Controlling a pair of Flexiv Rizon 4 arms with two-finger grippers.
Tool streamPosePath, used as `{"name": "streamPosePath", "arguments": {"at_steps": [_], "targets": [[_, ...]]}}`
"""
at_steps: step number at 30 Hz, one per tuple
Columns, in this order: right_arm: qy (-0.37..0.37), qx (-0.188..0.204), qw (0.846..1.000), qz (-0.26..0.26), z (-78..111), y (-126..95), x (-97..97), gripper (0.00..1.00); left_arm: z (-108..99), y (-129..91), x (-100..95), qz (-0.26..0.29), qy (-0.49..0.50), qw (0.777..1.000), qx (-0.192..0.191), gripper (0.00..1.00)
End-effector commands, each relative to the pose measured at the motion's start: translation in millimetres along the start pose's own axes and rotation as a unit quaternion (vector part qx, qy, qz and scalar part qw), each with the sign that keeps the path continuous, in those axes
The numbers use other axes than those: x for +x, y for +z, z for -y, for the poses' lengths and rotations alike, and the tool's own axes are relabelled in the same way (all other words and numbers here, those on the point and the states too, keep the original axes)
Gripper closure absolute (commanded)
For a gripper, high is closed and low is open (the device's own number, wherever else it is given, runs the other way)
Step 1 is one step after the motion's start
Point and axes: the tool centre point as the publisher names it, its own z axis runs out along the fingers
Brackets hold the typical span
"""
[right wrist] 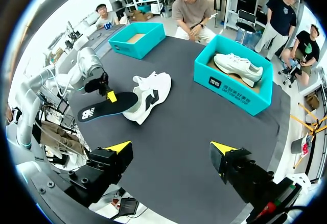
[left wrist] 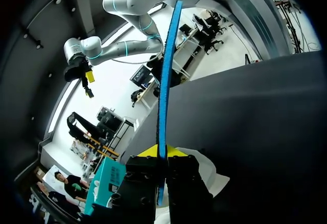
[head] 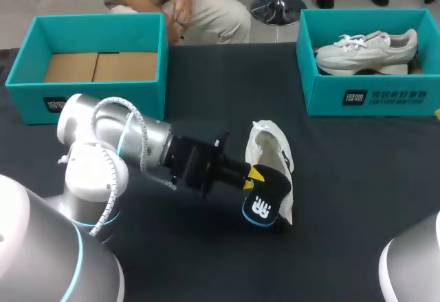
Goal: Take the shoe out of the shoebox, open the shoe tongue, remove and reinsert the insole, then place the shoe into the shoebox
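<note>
Insole (head: 265,206) in left fingers (head: 254,173), shoe (head: 271,144) beside (table (head: 357,199) edges far)

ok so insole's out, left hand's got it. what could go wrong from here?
1. The left hand pinches the insole by one long edge, so it could swivel or slip during reinsertion.
2. The shoe lies unheld on the table, with the right hand open and well away; pushing the insole in may just slide the shoe.

Our left arm (head: 110,140) shows silver-grey rounded joints ringed in cyan light and a white ribbed cable running to its black wrist, while our left gripper (head: 253,176) and right gripper (right wrist: 171,148) have black, screw-studded fingers tipped bright yellow.
</note>
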Motion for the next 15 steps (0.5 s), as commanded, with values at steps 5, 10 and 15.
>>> {"name": "streamPosePath", "arguments": {"at_steps": [5,10,15], "targets": [[0.001,0.003,1.0,-0.001,-2.7,0.0,-1.1,0.0,-12.1,14.9,-3.8,0.0,0.001,1.0,-0.001,1.0],[0.001,0.003,1.0,-0.001,-2.7,0.0,-1.1,0.0,-18.2,15.5,-5.9,0.003,0.003,1.0,-0.003,1.0],[0.001,0.003,1.0,-0.001,-2.7,0.0,-1.1,0.0,-21.6,14.3,-3.5,0.005,0.008,1.0,-0.001,1.0]]}}
